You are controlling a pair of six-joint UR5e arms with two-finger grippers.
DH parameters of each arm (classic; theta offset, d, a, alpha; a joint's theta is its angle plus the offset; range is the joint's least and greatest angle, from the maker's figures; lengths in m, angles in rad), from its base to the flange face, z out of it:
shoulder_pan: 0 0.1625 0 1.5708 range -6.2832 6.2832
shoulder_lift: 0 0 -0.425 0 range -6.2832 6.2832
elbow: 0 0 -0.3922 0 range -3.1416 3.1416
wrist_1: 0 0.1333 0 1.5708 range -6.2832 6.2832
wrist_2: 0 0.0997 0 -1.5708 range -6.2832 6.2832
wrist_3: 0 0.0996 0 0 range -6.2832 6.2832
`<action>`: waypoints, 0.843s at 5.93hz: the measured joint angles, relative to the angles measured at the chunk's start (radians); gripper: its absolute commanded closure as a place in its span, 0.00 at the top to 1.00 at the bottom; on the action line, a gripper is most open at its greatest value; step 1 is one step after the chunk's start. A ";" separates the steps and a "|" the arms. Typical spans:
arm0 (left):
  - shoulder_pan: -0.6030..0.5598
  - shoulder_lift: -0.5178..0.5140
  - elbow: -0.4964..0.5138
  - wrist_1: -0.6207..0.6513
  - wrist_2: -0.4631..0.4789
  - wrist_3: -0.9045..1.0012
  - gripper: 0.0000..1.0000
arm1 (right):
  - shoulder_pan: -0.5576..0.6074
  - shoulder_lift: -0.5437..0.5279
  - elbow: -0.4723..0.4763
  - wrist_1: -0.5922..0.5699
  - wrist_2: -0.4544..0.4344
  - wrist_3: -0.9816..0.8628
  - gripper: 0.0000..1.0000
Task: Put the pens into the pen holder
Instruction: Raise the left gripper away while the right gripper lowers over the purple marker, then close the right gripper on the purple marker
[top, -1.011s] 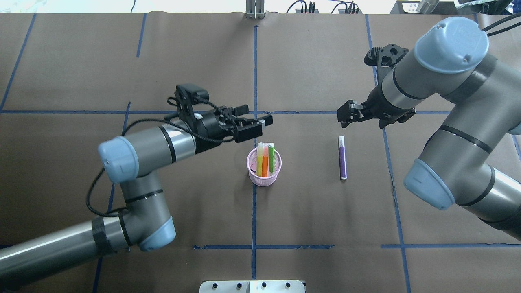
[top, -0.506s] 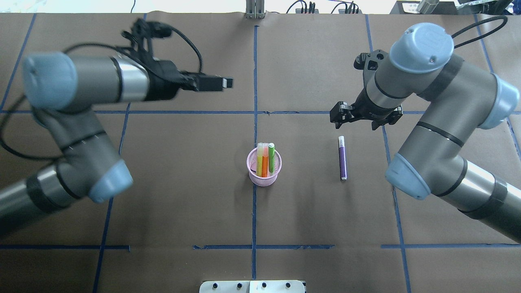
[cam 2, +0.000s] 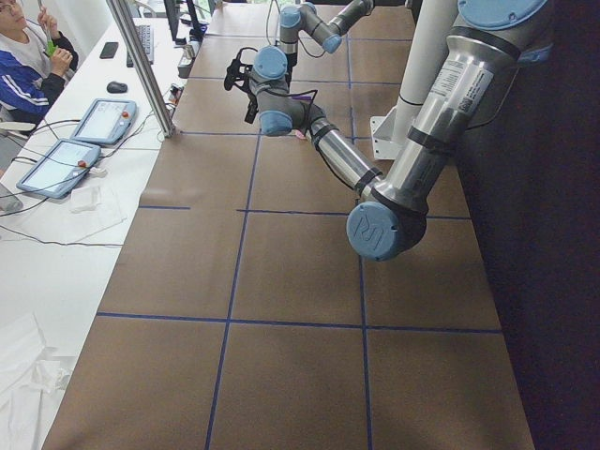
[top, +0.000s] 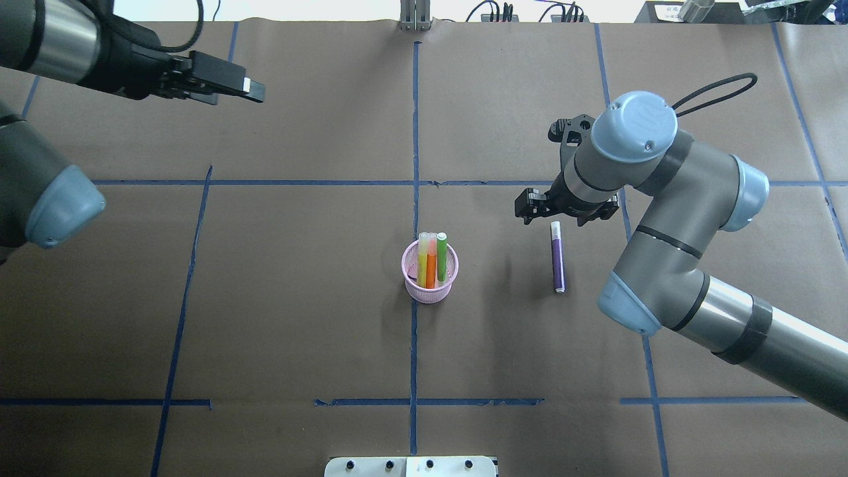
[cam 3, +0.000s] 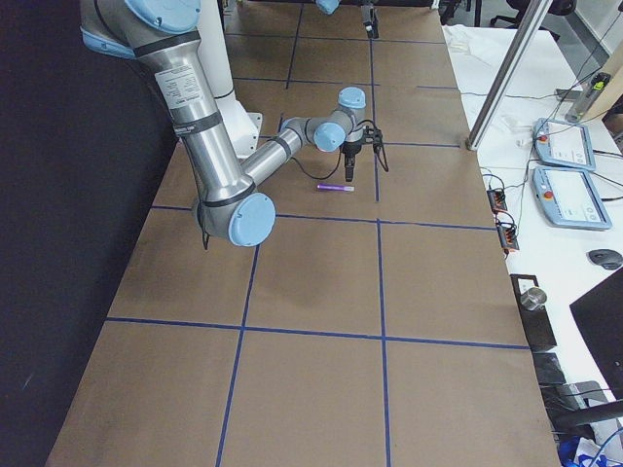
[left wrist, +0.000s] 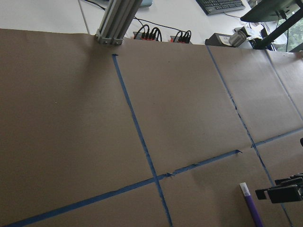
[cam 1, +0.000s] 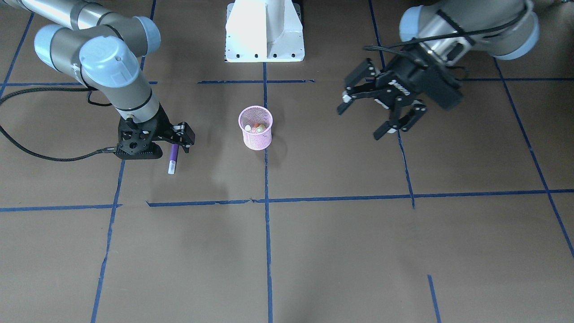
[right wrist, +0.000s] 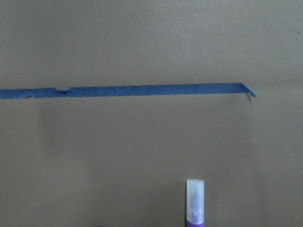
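Note:
The pink mesh pen holder stands upright at the table's middle. It holds a yellow pen, an orange pen and a green pen. The purple pen lies flat to the holder's right; it also shows in the right wrist view and the left wrist view. My right gripper points down just over the pen's pale cap end, open, holding nothing. My left gripper is raised far left, open wide and empty.
Blue tape lines cross the brown paper. The robot's white base is on my side, and a metal post stands at the far edge. An operators' bench with tablets and a seated person lies beyond the table.
My left arm has swung from just above the holder up and away to the far left. My right gripper has come down and closer to the purple pen's cap end.

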 measured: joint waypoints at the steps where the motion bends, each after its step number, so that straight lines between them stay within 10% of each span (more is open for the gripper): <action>1: -0.019 0.049 -0.003 0.005 -0.013 0.051 1.00 | -0.011 -0.008 -0.016 0.014 -0.017 0.002 1.00; 5: -0.052 0.189 0.013 0.008 -0.016 0.245 1.00 | -0.019 -0.011 -0.074 0.020 -0.024 -0.006 0.85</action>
